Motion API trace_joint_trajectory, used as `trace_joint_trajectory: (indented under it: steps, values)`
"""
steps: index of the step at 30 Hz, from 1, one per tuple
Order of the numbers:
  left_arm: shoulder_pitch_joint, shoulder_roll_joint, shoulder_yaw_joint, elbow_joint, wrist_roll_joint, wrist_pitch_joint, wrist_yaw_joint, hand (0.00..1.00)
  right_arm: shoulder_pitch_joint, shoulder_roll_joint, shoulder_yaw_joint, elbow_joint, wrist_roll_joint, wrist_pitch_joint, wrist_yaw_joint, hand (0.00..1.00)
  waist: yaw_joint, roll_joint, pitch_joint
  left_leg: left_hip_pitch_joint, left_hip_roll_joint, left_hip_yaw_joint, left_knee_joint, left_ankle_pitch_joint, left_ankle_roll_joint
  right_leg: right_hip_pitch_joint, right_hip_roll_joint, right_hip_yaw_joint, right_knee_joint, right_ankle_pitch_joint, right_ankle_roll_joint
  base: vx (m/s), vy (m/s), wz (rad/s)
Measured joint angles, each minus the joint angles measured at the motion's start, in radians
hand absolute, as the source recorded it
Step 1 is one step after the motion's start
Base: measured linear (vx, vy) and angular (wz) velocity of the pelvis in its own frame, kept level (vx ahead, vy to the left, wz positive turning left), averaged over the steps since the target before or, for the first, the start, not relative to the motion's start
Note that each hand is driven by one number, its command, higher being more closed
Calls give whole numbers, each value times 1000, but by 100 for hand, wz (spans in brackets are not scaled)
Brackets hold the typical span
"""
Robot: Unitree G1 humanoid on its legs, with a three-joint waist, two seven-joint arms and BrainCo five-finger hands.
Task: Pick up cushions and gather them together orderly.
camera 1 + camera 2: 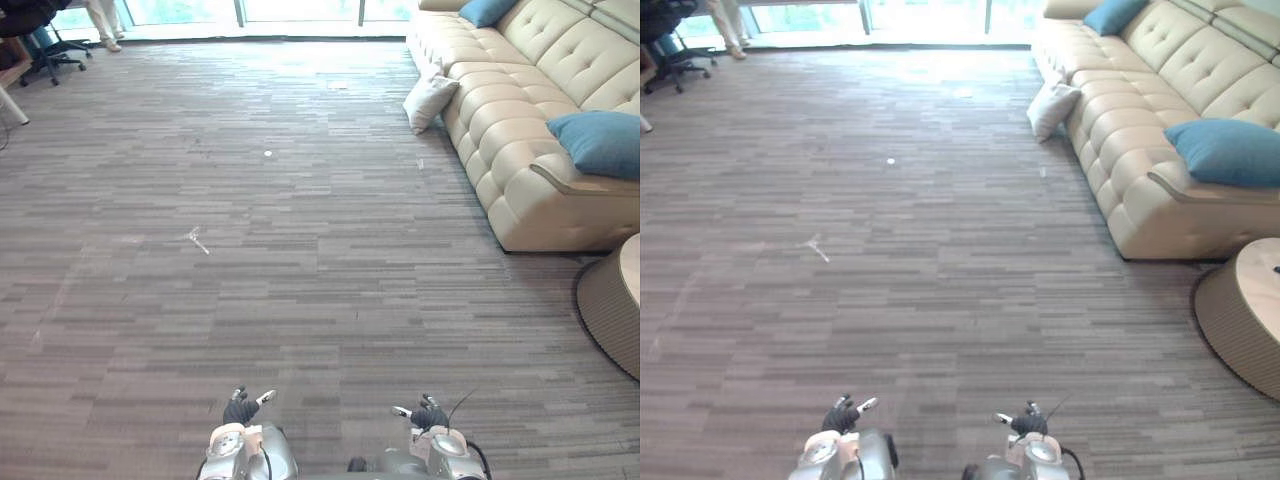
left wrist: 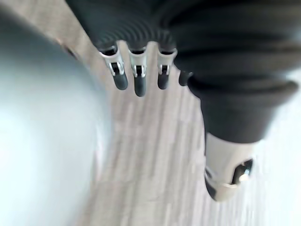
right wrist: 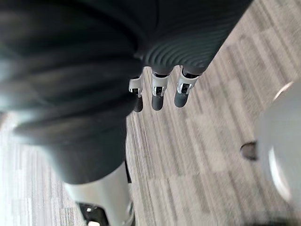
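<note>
Your left hand [image 1: 240, 410] and right hand [image 1: 430, 414] hung at the bottom centre of the frame, fingers relaxed, grasping nothing. The cream square fabric cushion [image 1: 430, 98] leaned on the grey striped carpet [image 1: 300, 260] against the cream tufted leather sofa [image 1: 520, 95] at upper right. A near teal fabric cushion [image 1: 600, 142] lay on the sofa at the right edge, and a far teal cushion [image 1: 487, 10] lay at the top edge.

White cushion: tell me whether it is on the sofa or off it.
Off. The white cushion stands on the carpet, tilted against the front of the cream sofa, below its seat.
</note>
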Motion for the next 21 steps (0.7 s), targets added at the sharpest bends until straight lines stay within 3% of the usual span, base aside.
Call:
trace_joint_trajectory:
  steps: [1,2,3,4,6,8,9,10,12,14,15,17,18,19,20,21]
  values:
    - [8,0,-1,-1,0,-1,3,0,3,0,1,4,0,0,-2,0,8,0,-3,-1,-15,17,-112,40,0,31,-8,18,-21,-19,18,684,237,-77]
    - [17,5,1,-2,-23,-12,6,0,6,1,2,17,1,-1,-2,0,18,-4,-7,2,-23,22,-127,148,32,69,-17,59,-35,-39,29,858,359,-86]
    - [17,18,0,-1,-25,-10,8,0,9,24,2,24,5,0,-2,0,23,-32,-33,4,-41,33,-94,158,62,73,-54,104,-25,-29,10,756,332,-77]
    - [17,26,-3,0,-18,-9,9,0,12,34,8,26,10,0,-1,0,23,-46,-46,4,-42,50,-75,126,75,50,-71,126,15,-7,0,947,437,-67]
    - [17,42,-9,11,-18,-9,10,0,15,42,-3,34,16,0,1,0,29,-72,-56,55,-51,98,-21,36,106,-17,-114,182,228,59,94,682,348,-48]
    - [16,58,-19,35,-17,-4,15,0,22,31,-11,27,16,-7,1,0,21,-89,-48,183,-91,124,-26,-60,101,-176,-170,202,651,215,177,713,336,-31]
    - [17,60,-21,56,-17,6,16,0,25,28,-8,2,14,-15,2,0,12,-84,-45,279,-111,129,-43,-106,95,-264,-199,177,859,192,155,748,253,-18]
    - [18,57,-26,68,-17,10,18,0,31,28,-1,-13,7,-20,3,0,-3,-71,-46,361,-119,133,-78,-133,93,-330,-203,141,930,149,126,619,166,-8]
    - [17,55,-62,80,-17,11,20,0,31,30,2,-49,-5,-30,7,0,-12,-54,-45,490,-120,134,-176,-160,84,-476,-203,14,885,79,92,634,137,2]
    - [5,59,-80,100,-17,12,19,0,23,23,1,-60,-5,-37,9,0,-15,-53,-40,567,-122,130,-247,-158,72,-569,-194,-75,728,68,78,596,63,23]
    - [3,62,-100,112,-16,13,17,0,20,7,1,-63,-4,-37,11,0,-21,-53,-40,643,-130,123,-315,-158,71,-614,-167,-136,504,100,73,650,-5,40]
    - [3,62,-109,117,-15,12,14,0,21,-5,-5,-65,-4,-33,11,0,-29,-55,-39,707,-141,88,-362,-158,71,-635,-127,-134,289,181,58,726,-68,67]
    - [9,55,-110,119,-15,13,13,0,25,-22,-5,-63,-5,-32,11,0,-50,-49,-39,760,-144,29,-366,-164,62,-629,-93,-63,251,321,-11,786,-120,88]
    - [11,40,-109,122,-15,13,13,0,25,-32,-6,-60,-5,-30,13,0,-59,-35,-49,769,-128,-1,-358,-163,61,-634,-86,-51,299,310,-31,934,-167,90]
    - [17,12,-109,123,-6,11,9,0,24,-58,-14,-56,-5,-27,12,0,-61,5,-54,764,-98,-43,-310,-139,21,-637,-97,-76,386,228,-26,597,-129,58]
    - [17,-1,-109,120,4,11,7,0,24,-74,-21,-52,-5,-24,13,0,-62,27,-55,738,-78,-76,-230,-120,11,-632,-100,-92,435,170,-26,737,-182,41]
